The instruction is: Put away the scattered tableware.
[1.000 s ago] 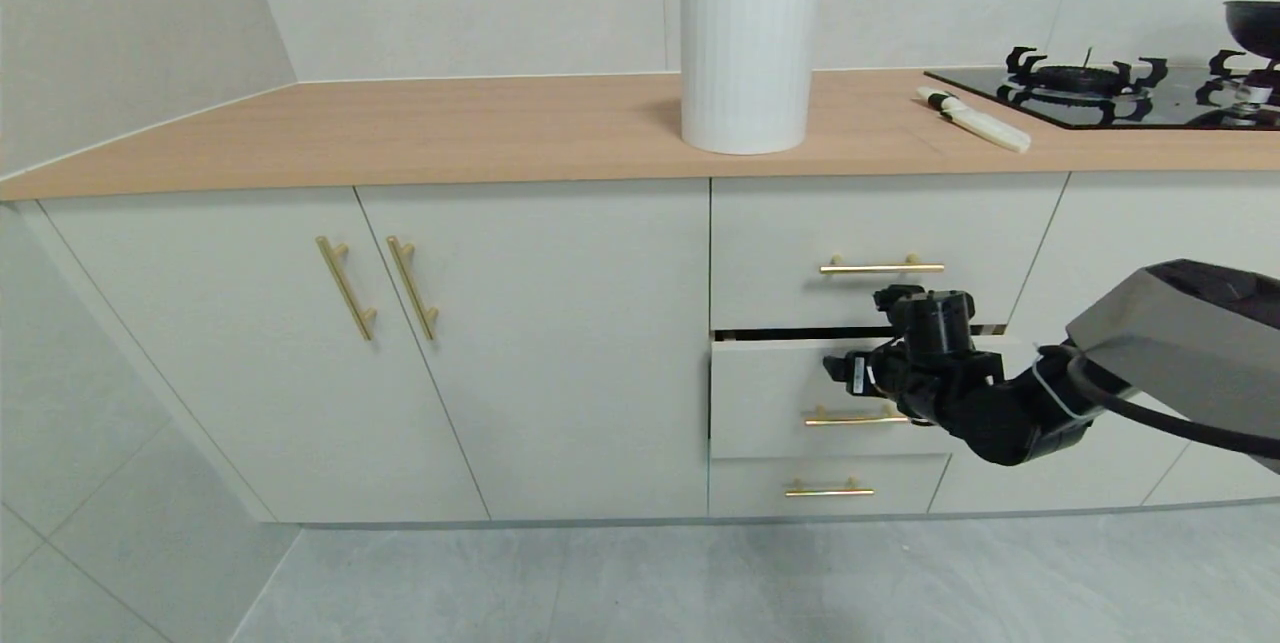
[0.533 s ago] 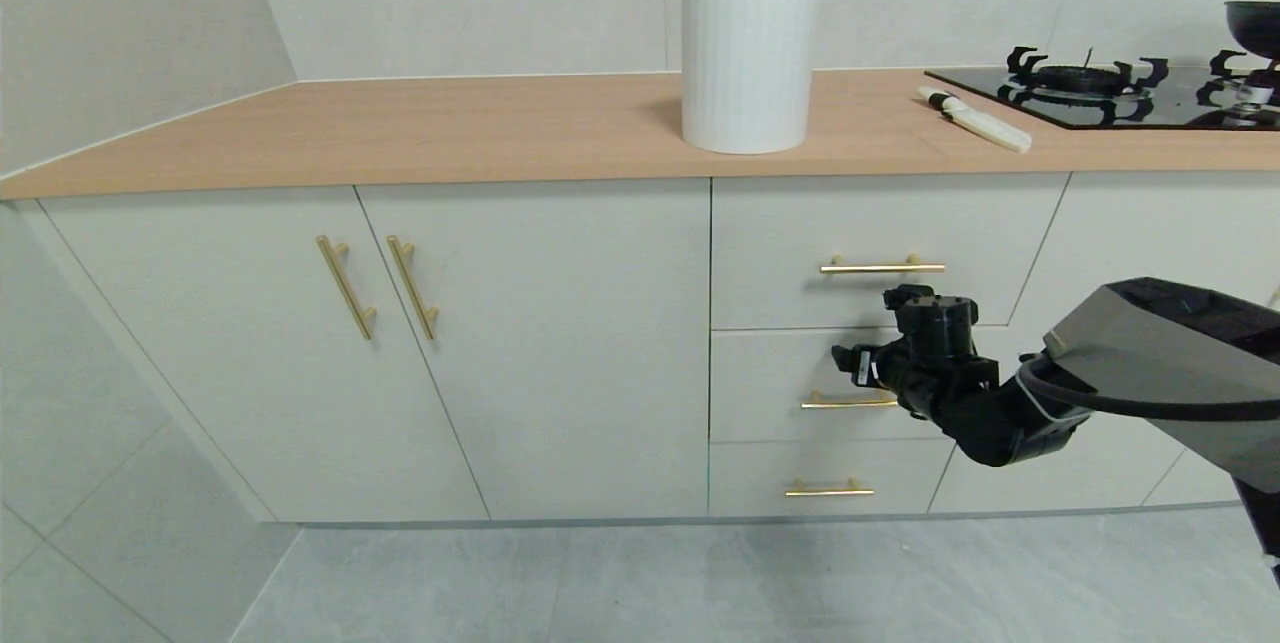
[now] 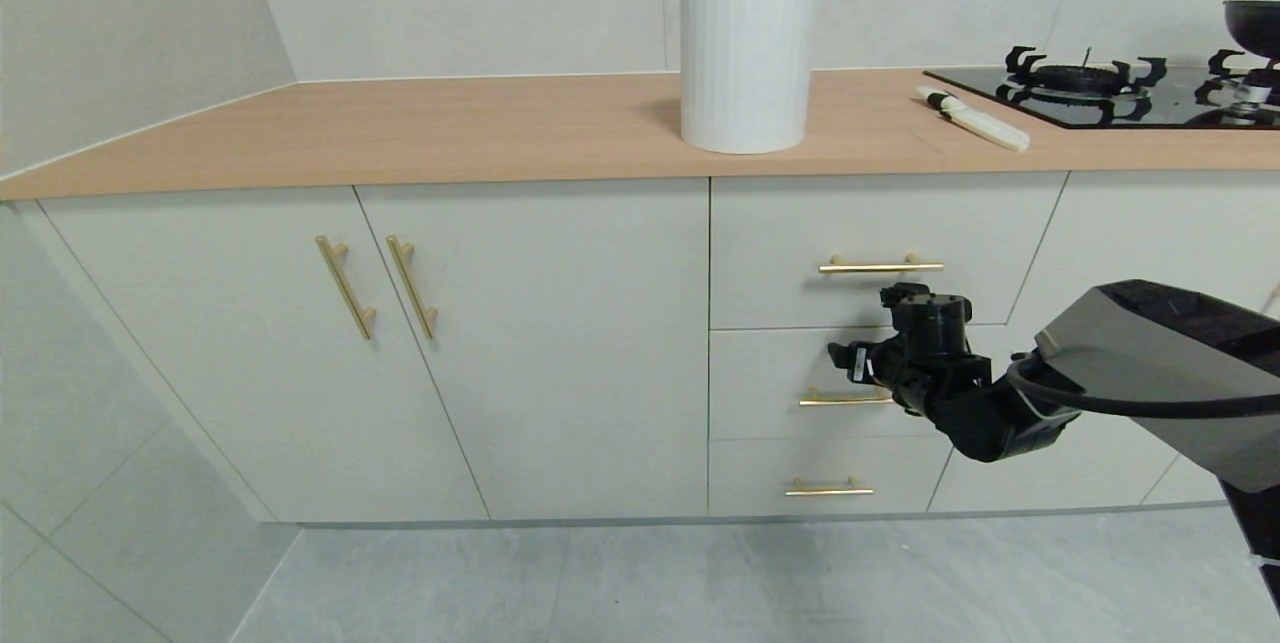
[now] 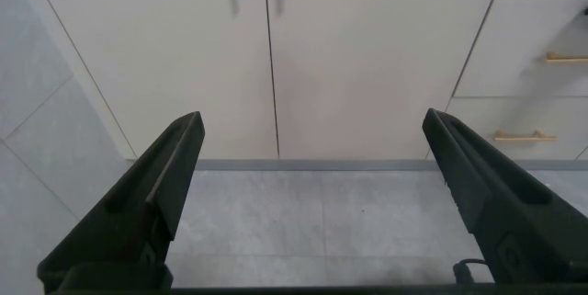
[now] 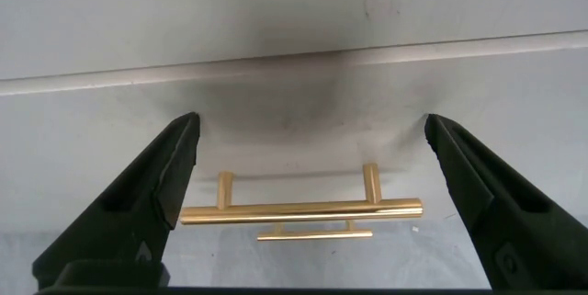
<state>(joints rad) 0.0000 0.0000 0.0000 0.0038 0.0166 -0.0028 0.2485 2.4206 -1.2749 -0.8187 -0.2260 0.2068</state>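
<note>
- Low down, finds the right gripper (image 3: 880,348) close in front of the middle drawer (image 3: 770,373), just above its gold handle (image 3: 845,400).
- Has that gripper's fingers (image 5: 165,185) spread wide apart and clamped on nothing, with the handle's bar in line with the gap between them.
- Cannot tell whether the fingertips touch the drawer front.
- Shows the middle drawer shut, flush with the drawers above and below it.
- Finds the white utensil (image 3: 972,119) lying flat on the wooden counter (image 3: 450,128), just beside the black stove (image 3: 1100,88) and well apart from both grippers.
- Sets a tall white ribbed container (image 3: 745,43) upright on the same counter, to the left of the utensil.
- Hangs the left gripper (image 4: 312,120) over the grey floor (image 4: 303,212), facing the lower cabinet doors (image 4: 367,56), with its fingers wide apart and empty.
</note>
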